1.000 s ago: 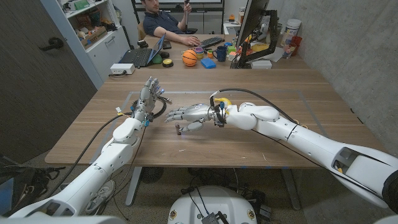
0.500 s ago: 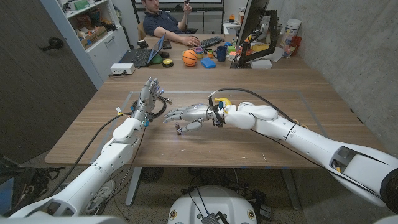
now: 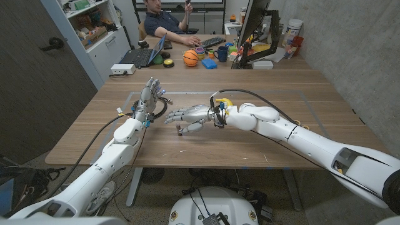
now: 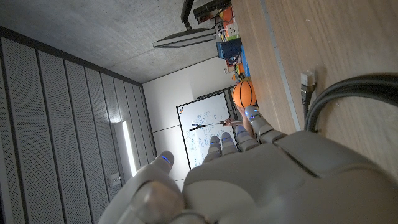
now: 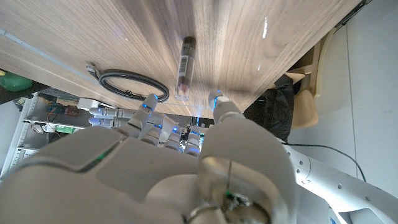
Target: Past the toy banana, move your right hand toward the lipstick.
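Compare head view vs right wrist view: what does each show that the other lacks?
Head view alone: the toy banana partly hidden behind the right wrist, the left hand raised with fingers apart, and a person seated at the far desk.

Right wrist view alone: the lipstick in full, standing on the wood just beyond the fingertips, untouched.

Both: the right hand holding nothing, the wooden table, and the coiled black cable.

The back of the left hand [image 4: 261, 177] is close up, its fingers [image 4: 249, 127] reaching out spread apart over the wooden table [image 4: 336, 56]. A dark cable [image 4: 336, 99] curves on the wood just beside the hand. Past the fingertips sits an orange ball [image 4: 244, 93], with a whiteboard [image 4: 202, 124] on the far wall.
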`<state>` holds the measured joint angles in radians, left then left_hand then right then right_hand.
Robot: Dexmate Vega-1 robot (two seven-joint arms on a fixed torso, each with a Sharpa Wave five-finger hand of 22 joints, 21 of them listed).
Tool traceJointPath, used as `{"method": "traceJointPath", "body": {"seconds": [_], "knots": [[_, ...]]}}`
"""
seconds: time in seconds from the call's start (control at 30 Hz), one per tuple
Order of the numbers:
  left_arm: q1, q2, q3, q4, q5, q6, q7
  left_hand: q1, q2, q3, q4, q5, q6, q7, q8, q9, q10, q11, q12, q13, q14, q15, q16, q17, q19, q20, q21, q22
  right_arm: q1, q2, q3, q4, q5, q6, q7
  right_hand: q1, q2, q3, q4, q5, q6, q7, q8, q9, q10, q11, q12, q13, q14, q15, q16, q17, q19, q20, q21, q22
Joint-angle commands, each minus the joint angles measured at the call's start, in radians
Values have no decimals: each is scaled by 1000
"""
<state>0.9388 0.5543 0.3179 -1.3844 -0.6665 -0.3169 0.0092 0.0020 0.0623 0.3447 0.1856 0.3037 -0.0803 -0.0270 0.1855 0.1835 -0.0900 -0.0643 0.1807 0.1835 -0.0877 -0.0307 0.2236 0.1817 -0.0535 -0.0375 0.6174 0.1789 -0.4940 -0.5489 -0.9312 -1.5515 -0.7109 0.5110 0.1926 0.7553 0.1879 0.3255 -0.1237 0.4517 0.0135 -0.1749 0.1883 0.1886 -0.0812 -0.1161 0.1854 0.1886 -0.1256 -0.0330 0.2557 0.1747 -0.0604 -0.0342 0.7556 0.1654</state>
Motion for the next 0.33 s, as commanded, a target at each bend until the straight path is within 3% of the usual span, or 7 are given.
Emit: {"method": "traceJointPath", "body": {"seconds": [0.03,0.33], "knots": [[-7,-1,4,6,0,-1,-7,-1,106,-4,1,5,-1,-8,7,3,2,-8,6,3,-3,-6,2,3,3,1,-4,3,-7,-4,7,2,7,6,-17,14,2,-2,9,4,-10,-6,-3,2,-13,-4,-3,1,-17,-73,-6,5,-20,-121,-7,5],[-14,-3,7,15,1,1,-11,-1,106,-5,1,5,0,-11,7,3,2,-9,6,4,-2,-7,2,3,6,-1,-6,3,-4,0,6,10,6,9,-20,21,3,-7,17,3,-18,-8,-3,2,-27,-2,-5,1,-25,-72,-9,5,-25,-121,-17,5]]}}
